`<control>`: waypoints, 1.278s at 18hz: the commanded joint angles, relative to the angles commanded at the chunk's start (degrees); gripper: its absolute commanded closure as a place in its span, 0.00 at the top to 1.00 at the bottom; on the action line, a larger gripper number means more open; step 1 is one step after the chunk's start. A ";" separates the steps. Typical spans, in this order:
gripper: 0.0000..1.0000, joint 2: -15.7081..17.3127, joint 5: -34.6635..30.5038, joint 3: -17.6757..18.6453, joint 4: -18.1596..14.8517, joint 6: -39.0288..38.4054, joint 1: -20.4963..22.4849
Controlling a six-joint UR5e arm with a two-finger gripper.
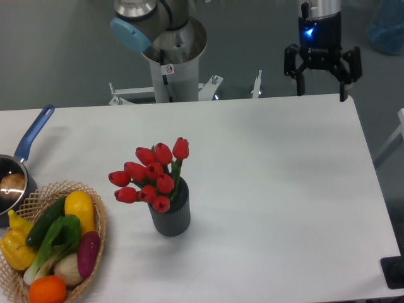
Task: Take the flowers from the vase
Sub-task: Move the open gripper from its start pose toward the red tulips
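Camera view: fixed, looking down on a white table [278,189].
Gripper [322,85]: at the far right edge of the table, well apart from the flowers; fingers spread wide, holding nothing.
Flowers [151,175]: red tulips standing in the vase, heads leaning left, near the table's middle.
Vase [170,216]: dark grey, ribbed, upright.
Basket [98,243]: wicker, at the near left corner, filled with vegetables.
Saucepan [25,151]: blue handle, at the left edge, just behind the basket.
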State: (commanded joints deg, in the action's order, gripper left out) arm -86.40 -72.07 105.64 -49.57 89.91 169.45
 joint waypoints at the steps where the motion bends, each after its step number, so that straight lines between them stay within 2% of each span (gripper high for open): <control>1: 1.00 0.00 0.00 0.00 0.00 0.00 0.00; 12: 1.00 -0.09 0.18 1.23 0.00 -0.52 -1.23; 17: 1.00 -0.26 0.44 3.95 0.44 -0.70 -2.55; 23: 1.00 -0.53 4.47 5.53 0.44 -1.41 -2.46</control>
State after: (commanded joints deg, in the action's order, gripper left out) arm -86.92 -67.60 111.18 -49.13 88.51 166.99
